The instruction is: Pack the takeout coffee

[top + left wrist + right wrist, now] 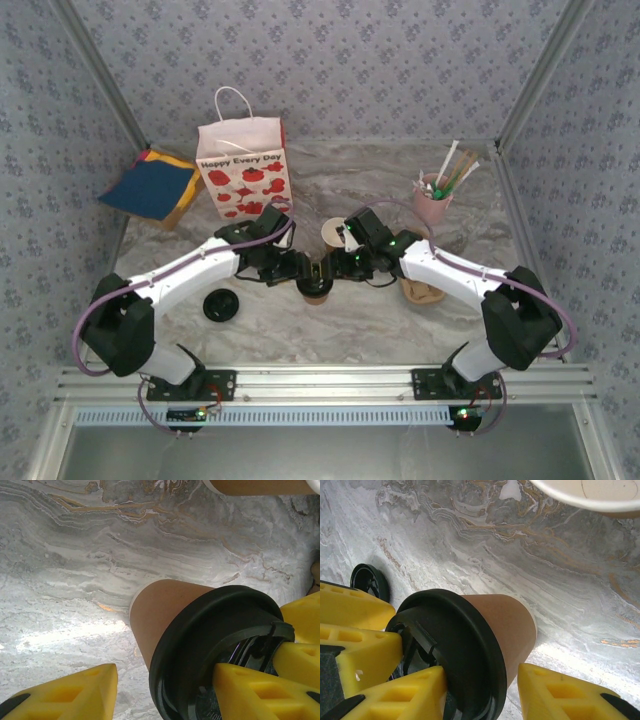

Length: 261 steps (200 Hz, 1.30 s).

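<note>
Table (330,338): marble-look top. The takeout coffee (316,288) stands upright on it, midway between the two arms, so either one can reach it.
Paper bag (245,172): stands upright behind and to the left of the coffee, handles up. It is probably where the cup is meant to go.
Blue-and-yellow folded piece (150,185): far to the coffee's left, against the wall, and seems to play no part.
Left gripper (162,680): jaws about half open. One finger (250,695) lies across the black lid (220,625). The other finger (70,695) hangs clear of the cup wall with bare table between, so this looks like pressing rather than grasping.
Right gripper (482,680): meets the coffee from the opposite side, jaws apart. One finger (400,695) is over the lid and the other (570,695) just beside the brown wall. Whether they pinch the cup cannot be told.
Pink cup of straws (434,205): well behind and to the right of the coffee, out of the way.
Pulp carrier (422,291): to the coffee's right, partly under the right arm.
Takeout coffee: lid on. It probably needs seating all round the rim before any lift.
Open cup (333,233): unlidded, just behind the coffee. It stands closest to the path toward the bag and would be easy to knock.
Loose lid (220,305): lies flat to the coffee's left, below the left arm.
</note>
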Tool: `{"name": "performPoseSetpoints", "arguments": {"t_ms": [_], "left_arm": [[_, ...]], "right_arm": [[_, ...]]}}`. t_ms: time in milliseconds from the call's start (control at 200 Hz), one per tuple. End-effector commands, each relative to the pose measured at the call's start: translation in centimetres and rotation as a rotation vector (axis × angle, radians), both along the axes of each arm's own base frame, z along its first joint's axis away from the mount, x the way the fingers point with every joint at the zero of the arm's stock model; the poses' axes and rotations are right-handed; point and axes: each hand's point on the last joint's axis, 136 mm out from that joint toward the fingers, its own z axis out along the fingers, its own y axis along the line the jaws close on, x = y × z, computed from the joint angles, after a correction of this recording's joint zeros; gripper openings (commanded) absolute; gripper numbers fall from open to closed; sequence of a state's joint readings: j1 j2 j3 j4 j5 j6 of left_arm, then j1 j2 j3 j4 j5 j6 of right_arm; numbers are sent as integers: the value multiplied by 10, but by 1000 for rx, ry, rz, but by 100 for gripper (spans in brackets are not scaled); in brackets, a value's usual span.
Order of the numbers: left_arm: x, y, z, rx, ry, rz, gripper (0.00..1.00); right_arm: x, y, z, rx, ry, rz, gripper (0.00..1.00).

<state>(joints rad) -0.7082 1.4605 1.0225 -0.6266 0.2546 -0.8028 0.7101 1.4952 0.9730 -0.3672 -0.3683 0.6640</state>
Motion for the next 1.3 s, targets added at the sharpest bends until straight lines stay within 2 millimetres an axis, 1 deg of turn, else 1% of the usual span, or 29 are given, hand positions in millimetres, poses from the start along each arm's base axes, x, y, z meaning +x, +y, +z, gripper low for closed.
{"name": "performPoseSetpoints", "arguments": {"t_ms": [0, 195, 290, 365, 435, 485, 599, 669, 734, 809, 1019, 1184, 1299], "left_arm": [[-23, 24, -37, 127, 108, 5, 54], [-27, 29, -45, 152, 125, 1, 53], [-29, 31, -47, 161, 132, 3, 53], [-28, 30, -44, 156, 122, 3, 53], [-25, 29, -40, 155, 112, 3, 53], [-25, 29, -39, 155, 111, 1, 53], [-24, 28, -38, 161, 109, -1, 53], [-24, 29, -38, 162, 108, 0, 53], [-23, 28, -38, 161, 108, 0, 53], [-23, 28, -37, 160, 106, 0, 53], [-23, 27, -37, 161, 105, -5, 53], [-23, 26, -37, 162, 108, -7, 53], [-22, 25, -38, 163, 111, -9, 53]], "right_arm": [[-18, -19, -36, -113, 81, 12, 42], [-24, -25, -48, -145, 107, 12, 42], [-23, -26, -45, -146, 102, 9, 42], [-21, -22, -34, -124, 83, 13, 42], [-18, -15, -19, -97, 56, 20, 44], [-16, -10, -7, -78, 12, 60, 46], [-15, 3, 20, -45, -35, 100, 56], [-16, 5, 29, -41, -48, 112, 58], [-18, 6, 32, -37, -49, 112, 59], [-21, 3, 28, -43, -34, 110, 58], [-32, -8, 6, -79, 22, 109, 54], [-33, -13, -6, -89, 45, 99, 51], [-34, -19, -20, -108, 74, 94, 49]]}}
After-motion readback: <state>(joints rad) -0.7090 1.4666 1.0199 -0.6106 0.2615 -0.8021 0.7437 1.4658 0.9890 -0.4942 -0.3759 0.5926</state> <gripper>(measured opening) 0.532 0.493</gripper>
